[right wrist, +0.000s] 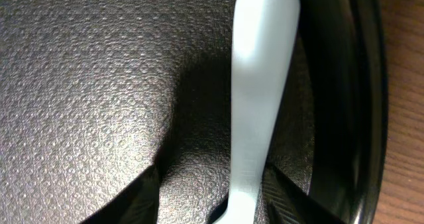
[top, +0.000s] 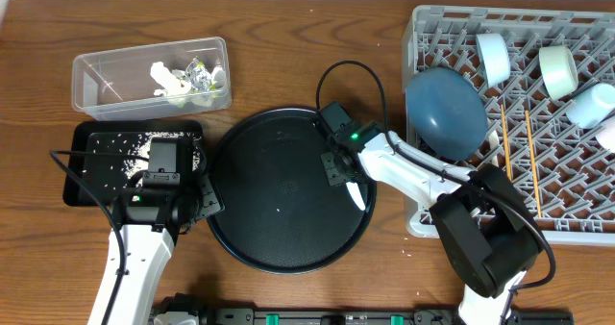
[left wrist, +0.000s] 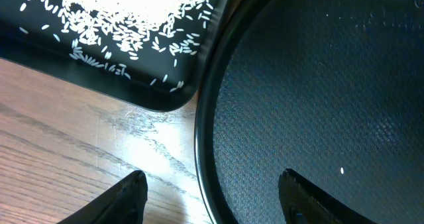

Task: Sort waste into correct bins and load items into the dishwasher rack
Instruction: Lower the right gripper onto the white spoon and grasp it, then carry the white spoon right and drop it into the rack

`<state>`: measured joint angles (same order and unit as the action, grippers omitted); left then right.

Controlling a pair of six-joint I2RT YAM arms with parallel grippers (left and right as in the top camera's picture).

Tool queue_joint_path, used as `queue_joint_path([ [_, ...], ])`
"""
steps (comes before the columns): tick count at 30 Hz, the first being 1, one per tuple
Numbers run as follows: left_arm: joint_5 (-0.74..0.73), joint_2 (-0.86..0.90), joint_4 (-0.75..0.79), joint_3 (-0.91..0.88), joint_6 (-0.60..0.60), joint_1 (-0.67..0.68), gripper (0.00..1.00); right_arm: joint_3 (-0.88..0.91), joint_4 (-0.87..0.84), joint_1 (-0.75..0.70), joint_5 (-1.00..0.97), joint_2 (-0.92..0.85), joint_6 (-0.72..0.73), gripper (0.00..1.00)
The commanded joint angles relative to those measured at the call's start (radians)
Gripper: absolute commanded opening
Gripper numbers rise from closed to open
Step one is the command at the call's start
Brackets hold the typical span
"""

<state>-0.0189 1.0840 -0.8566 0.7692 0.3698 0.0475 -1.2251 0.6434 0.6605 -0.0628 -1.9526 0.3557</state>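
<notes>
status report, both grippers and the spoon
Left gripper open, empty, over round tray rim. Right gripper open, straddling light-blue spoon on round tray. Nothing blocking.

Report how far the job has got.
Done: crumpled white tissue and the crinkled yellow-and-silver wrapper sit in the clear rectangular plastic tub; white rice grains lie in the shallow black rectangular tray; the dark blue dish, pale cups and thin wooden chopsticks are in the grey pegged rack. In hand: the right gripper straddles the light-blue plastic spoon on the round black tray, not visibly clamped. Left: racking that spoon.
</notes>
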Motion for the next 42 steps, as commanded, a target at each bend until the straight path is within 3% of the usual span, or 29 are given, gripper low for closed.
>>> queue_joint_path([
  [1,0.008,0.0,-0.003,0.005,0.009,-0.004,0.65,0.019,0.013,0.003,-0.017,-0.061,0.014,0.35],
  [21,0.008,0.0,-0.003,0.005,0.009,-0.004,0.65,0.019,0.03,-0.001,-0.046,-0.061,0.033,0.06],
  [42,0.008,0.0,-0.003,0.005,0.009,-0.004,0.65,-0.079,0.14,-0.001,-0.037,0.045,0.013,0.01],
])
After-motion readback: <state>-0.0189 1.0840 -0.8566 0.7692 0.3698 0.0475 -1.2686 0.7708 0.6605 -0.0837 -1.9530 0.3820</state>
